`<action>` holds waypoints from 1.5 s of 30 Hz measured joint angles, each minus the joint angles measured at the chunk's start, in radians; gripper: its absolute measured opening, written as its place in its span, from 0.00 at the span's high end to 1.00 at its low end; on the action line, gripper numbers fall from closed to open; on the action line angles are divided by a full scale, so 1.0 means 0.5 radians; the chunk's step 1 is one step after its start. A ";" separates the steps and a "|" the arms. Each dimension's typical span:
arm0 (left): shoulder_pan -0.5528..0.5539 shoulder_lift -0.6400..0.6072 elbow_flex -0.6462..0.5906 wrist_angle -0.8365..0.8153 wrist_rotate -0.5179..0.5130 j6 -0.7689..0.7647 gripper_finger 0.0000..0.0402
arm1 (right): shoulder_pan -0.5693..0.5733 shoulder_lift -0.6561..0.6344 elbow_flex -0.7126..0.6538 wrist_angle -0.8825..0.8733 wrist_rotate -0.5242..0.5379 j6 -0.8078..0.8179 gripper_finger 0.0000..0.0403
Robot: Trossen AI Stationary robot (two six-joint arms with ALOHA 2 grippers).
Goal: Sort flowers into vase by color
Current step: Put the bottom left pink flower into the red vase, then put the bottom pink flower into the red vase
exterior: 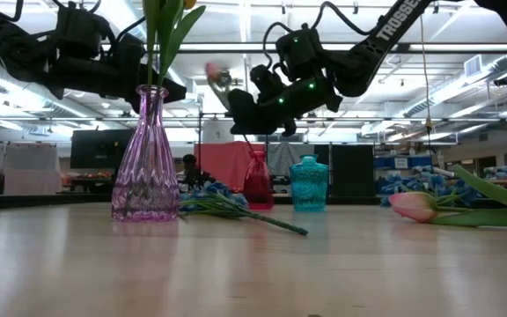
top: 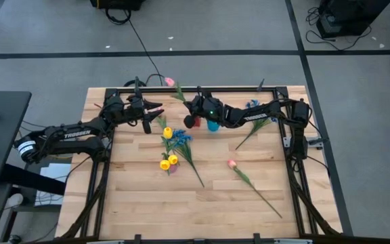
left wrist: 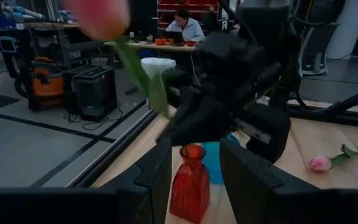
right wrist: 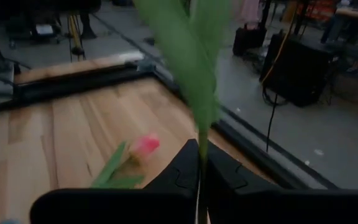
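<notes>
Flowers come first: we hold one pink tulip [top: 170, 82] by its green stem in the right hand [top: 189, 103], which is pinched shut on it at upper centre of the high view, bloom tilted out past the worktop's [top: 141, 203] far edge and beyond the red vase [exterior: 258, 180]. We judge the sorting barely begun: the yellow flowers already stand in the pink vase [exterior: 144, 158], while a bunch of blue flowers [top: 172, 150] lies at centre, another pink tulip [top: 232, 163] lies right of centre, and blue blooms [top: 252, 104] sit near the top right. The teal vase [exterior: 308, 183] stands just beside the red one. Our left hand [top: 153, 112] waits partly open and empty at upper left, facing the red vase; it crowds the approach.
</notes>
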 joint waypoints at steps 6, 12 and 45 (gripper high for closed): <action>-0.001 0.000 0.000 0.000 0.000 0.002 0.65 | 0.019 0.005 -0.006 -0.006 0.008 -0.038 0.89; -0.001 0.000 0.000 -0.010 0.000 0.004 0.65 | 0.034 -0.010 -0.006 -0.057 0.014 -0.055 0.76; 0.001 -0.673 -0.445 0.610 0.122 -0.161 0.65 | 0.714 -0.592 -0.004 -1.636 0.656 0.701 0.55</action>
